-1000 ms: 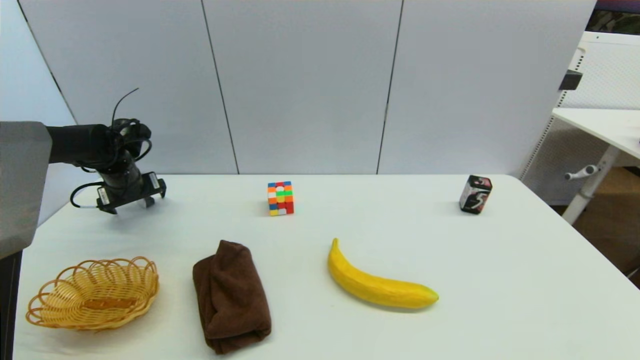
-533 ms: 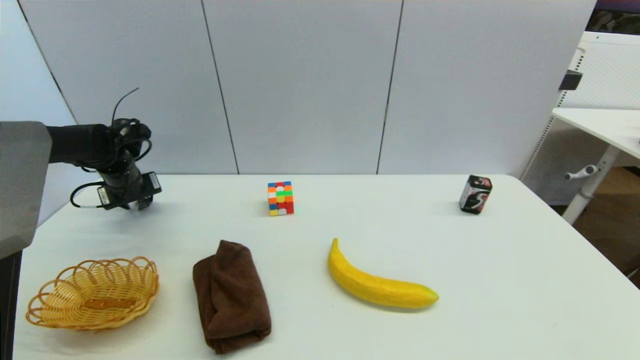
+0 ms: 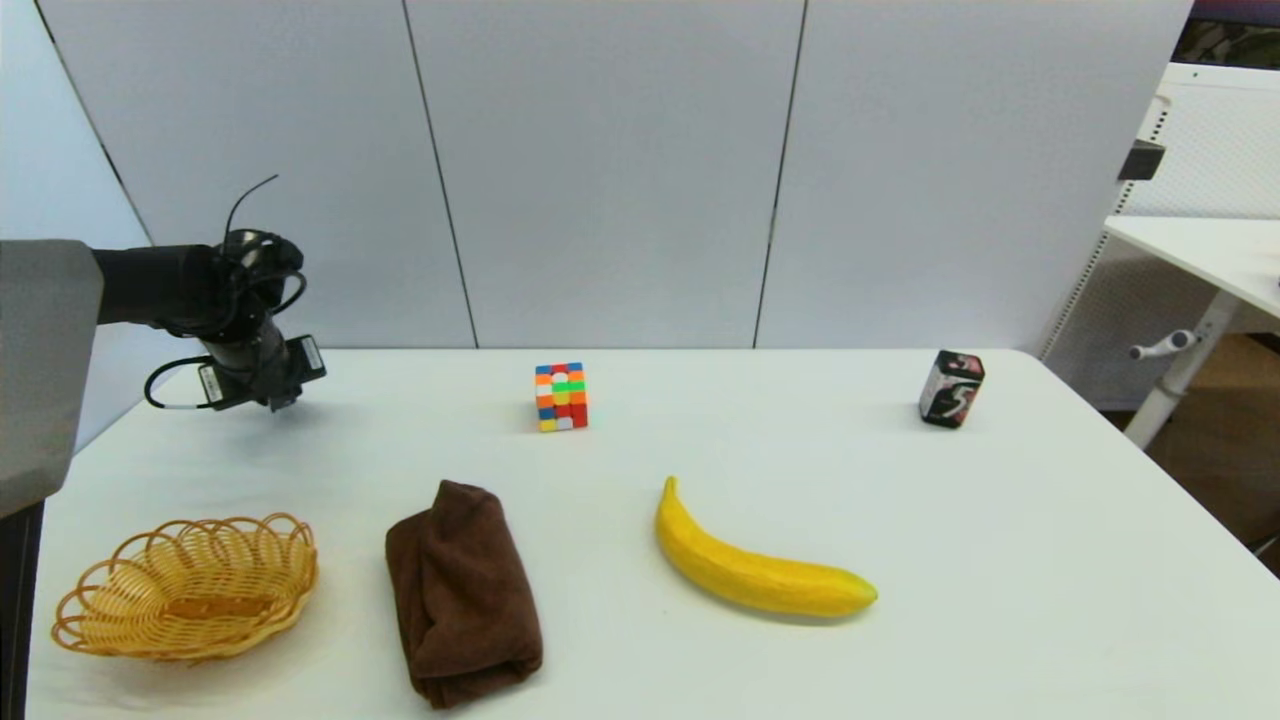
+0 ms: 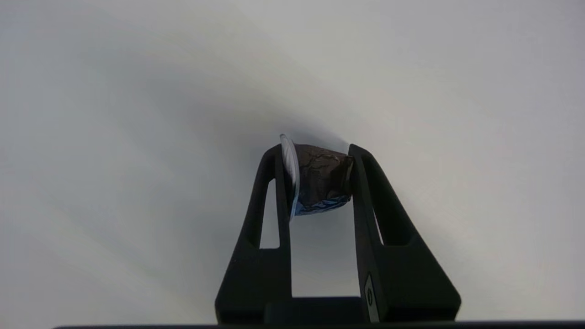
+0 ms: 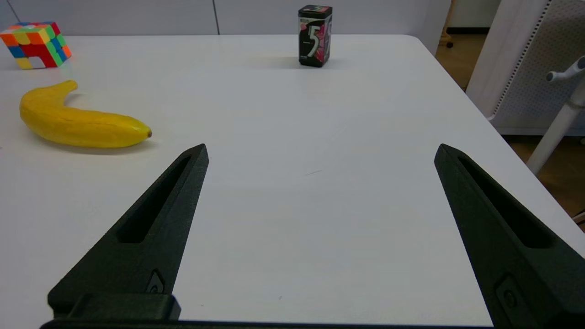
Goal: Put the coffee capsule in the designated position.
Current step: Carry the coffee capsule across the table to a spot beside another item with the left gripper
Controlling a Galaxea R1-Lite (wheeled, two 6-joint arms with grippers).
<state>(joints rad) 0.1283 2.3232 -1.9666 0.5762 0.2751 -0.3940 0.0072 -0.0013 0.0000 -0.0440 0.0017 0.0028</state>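
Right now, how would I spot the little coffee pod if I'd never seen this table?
Start at the white table and go to its far left corner, where the left gripper hangs just above it. The coffee capsule is pinched sideways between its black jaws. It is tiny, crinkly and dark with a silvery flat face, unlike the bright puzzle cube or the bigger black "5" box.

1. Left arm reaches in from the left side over the table's far left area; wrist angled down.
2. Left gripper (image 4: 317, 157) fingers closed in, pinching a small item between the tips.
3. Right gripper (image 5: 320, 153) fingers spread wide, holding nothing.
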